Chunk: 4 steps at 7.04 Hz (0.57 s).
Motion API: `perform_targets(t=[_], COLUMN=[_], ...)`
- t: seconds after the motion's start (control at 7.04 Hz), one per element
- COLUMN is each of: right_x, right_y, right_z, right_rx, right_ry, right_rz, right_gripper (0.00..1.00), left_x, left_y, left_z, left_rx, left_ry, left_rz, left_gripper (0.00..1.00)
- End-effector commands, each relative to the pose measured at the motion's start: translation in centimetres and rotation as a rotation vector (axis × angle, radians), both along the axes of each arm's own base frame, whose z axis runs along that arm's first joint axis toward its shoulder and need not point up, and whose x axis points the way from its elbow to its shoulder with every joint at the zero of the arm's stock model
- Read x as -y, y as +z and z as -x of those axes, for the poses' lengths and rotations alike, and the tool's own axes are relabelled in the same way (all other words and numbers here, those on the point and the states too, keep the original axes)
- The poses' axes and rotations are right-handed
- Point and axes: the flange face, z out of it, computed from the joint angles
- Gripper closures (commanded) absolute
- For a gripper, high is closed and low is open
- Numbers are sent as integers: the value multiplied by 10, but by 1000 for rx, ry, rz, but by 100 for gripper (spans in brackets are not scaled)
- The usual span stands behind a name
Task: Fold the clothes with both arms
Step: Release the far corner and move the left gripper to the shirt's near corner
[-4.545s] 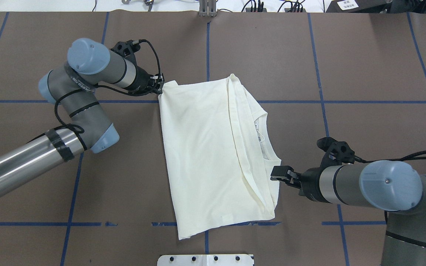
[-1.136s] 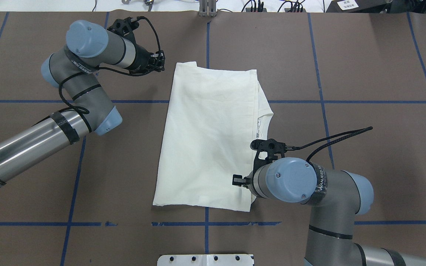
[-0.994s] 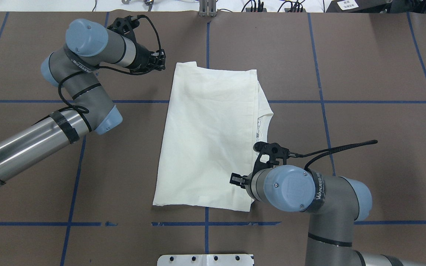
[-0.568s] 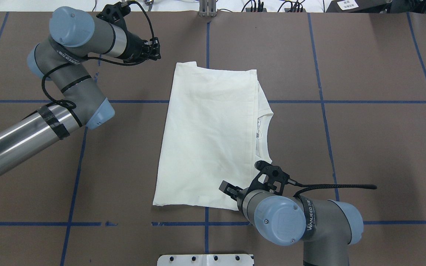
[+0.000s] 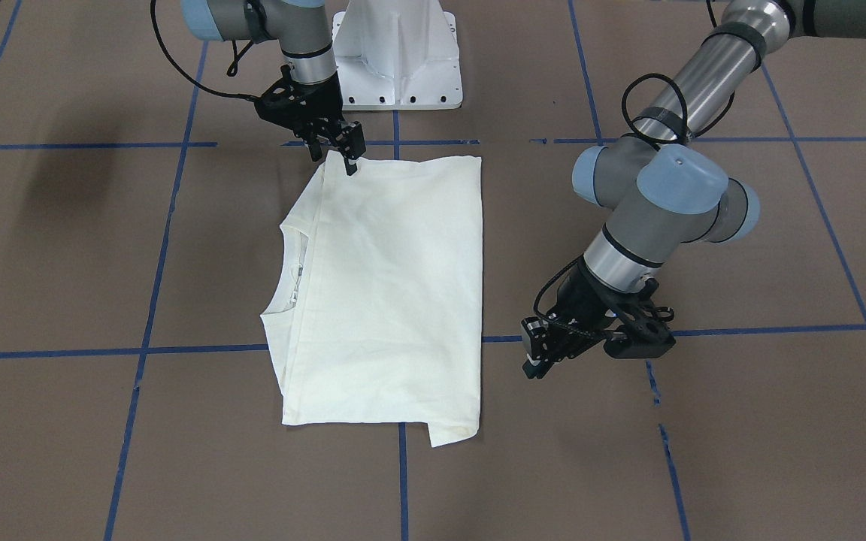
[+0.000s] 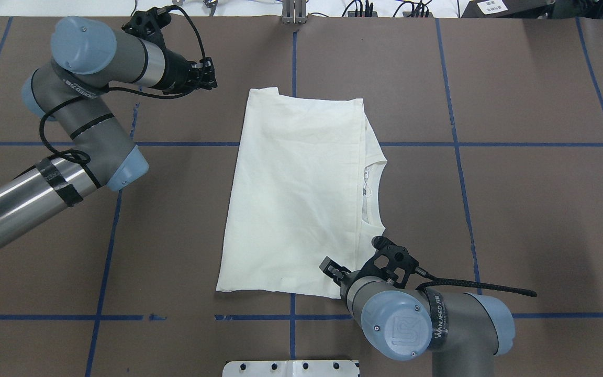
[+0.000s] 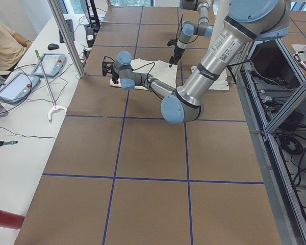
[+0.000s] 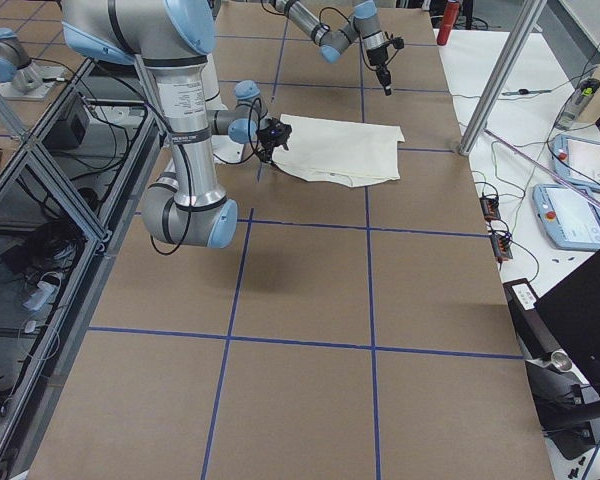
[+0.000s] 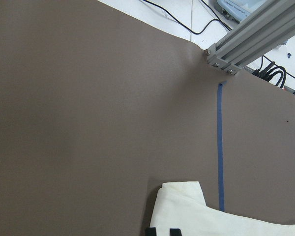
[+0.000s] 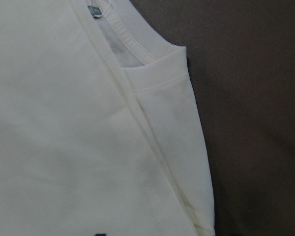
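The cream-white shirt (image 6: 296,193) lies folded flat on the brown table; its print is hidden. Its collar (image 6: 370,183) peeks out on the right edge, and shows in the right wrist view (image 10: 125,37). My left gripper (image 6: 211,79) hovers off the shirt's far-left corner, apart from it, slightly open and empty; in the front view the left gripper (image 5: 537,359) is beside the shirt (image 5: 388,293). The left wrist view shows that corner (image 9: 182,201). My right gripper (image 6: 331,268) is open over the shirt's near-right corner; in the front view the right gripper (image 5: 337,150) has one fingertip at the cloth edge.
The white base block (image 5: 395,52) stands at the robot's edge of the table. An aluminium post (image 6: 293,13) stands at the far edge. Blue tape lines (image 6: 453,144) cross the table. An operator (image 7: 5,46) and tablets (image 7: 51,64) are on a side bench.
The shirt was moved toward the far edge. My left gripper let go of the far-left corner and drew back to the left and far. My right gripper swung to the shirt's near-right corner.
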Motion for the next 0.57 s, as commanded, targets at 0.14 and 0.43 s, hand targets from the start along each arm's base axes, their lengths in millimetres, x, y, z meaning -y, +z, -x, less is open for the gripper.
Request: perform_targets(t=[0.14,0.43], right_x=[-1,-1], right_y=[4,3], right_z=[0,-1], right_rx=[-6,-3], right_ry=[5,5], right_rz=[6,7], right_gripper=[26,74], left_x=[-61,-105], left_y=[-6,-11], left_z=[5,-6], left_rx=[-39,-54], left_ry=[27,47], left_rz=[65,119], left_gripper=[75,75])
